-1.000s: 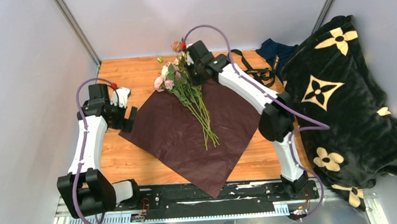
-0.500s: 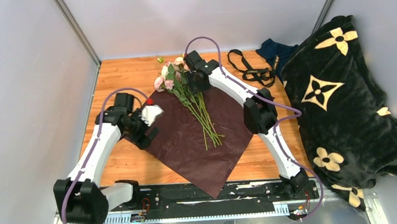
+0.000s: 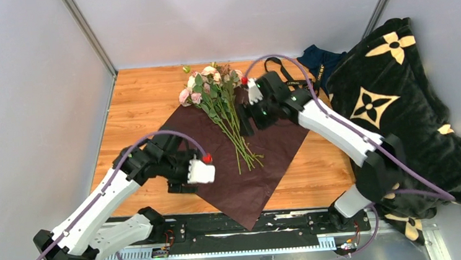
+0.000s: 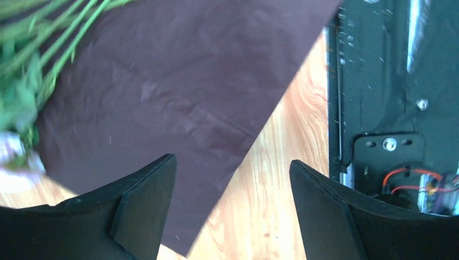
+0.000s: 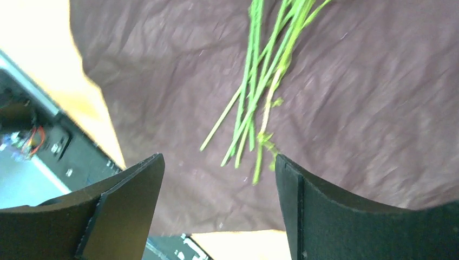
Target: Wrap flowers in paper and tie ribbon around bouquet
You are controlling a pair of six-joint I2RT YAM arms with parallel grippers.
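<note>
The small bunch of pale pink and cream roses on long green stems (image 3: 213,94) lies diagonally on the large dark red sheet of crinkly wrapping paper (image 3: 266,142), which is spread on the wooden surface (image 3: 144,93). The left tool (image 4: 233,162) is over the paper's near left edge, jaws wide and empty; its camera shows only green stems and leaves and part of a pale bloom, cut off at the left edge. The right tool (image 5: 219,158), also wide and empty, is near the stems. The right arm hides part of the narrow black ribbon (image 3: 302,82), which lies by a dark navy cloth (image 3: 319,61) and a black blanket with cream flower motifs (image 3: 401,123). The ribbon's lettering is too small to read.
</note>
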